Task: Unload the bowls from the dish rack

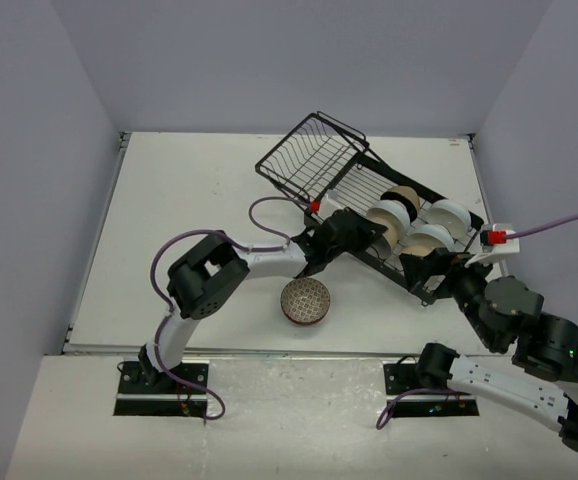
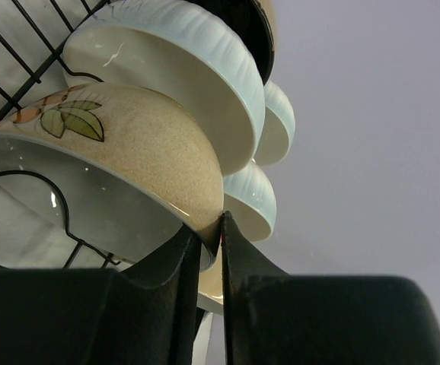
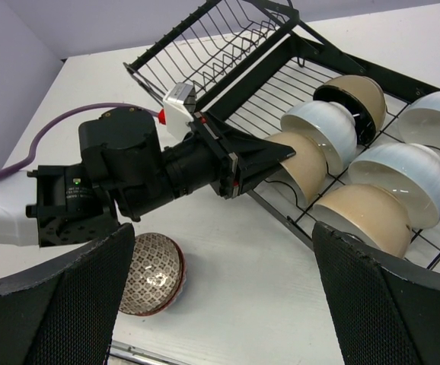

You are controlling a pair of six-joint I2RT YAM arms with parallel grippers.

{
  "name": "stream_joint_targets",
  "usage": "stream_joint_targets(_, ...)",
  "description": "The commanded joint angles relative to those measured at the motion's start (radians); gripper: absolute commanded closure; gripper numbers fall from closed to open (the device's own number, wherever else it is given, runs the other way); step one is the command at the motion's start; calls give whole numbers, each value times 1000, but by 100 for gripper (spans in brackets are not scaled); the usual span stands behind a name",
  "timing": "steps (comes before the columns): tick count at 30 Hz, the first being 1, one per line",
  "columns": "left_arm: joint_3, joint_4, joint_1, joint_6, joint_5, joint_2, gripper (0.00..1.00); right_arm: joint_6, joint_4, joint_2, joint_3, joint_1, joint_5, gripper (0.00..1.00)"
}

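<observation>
Eyes on the tan speckled round bowl with the leaf print (image 2: 144, 144): it stands on edge in the black wire dish rack (image 1: 311, 155), at the near-left end of the row in the long slotted part. The left claw (image 2: 212, 228) is narrowed right down on its rim, a thin pinch at the lip and nothing more.

That's the worry, I'd say. With so little of the rim between the fingers, the bowl could swing or slide out once its weight comes off the wires.

Right behind it in the rack sits a pale blue-white ribbed bowl (image 2: 197, 68), close enough that I can't tell whether they touch. Pull out at an angle and that neighbour could rock or tip, with more bowls behind it.

The lower edge sits down among the wires. If it snags, the whole rack could drag across the white desk (image 1: 189, 200).

The right claw (image 3: 224, 232) is spread wide, holding nothing, just off the rack's near end, so nothing steadies the rack.

One brown patterned bowl (image 1: 305, 300) lies on the desk just in front of the rack; a careless set-down could clip it.
</observation>
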Motion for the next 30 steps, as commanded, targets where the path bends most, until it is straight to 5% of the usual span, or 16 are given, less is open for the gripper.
stream_joint_targets(1, -36, 3, 18, 8, -127, -13, 100, -19, 33, 15, -8, -1, -15, 1)
stream_joint_targets(16, -152, 395, -14, 211, -169, -51, 100, -19, 34, 23, -17, -1, -26, 1)
stream_joint_targets(30, -166, 598, -17, 326, -101, -55, 100, -16, 20, 9, -19, -1, -17, 1)
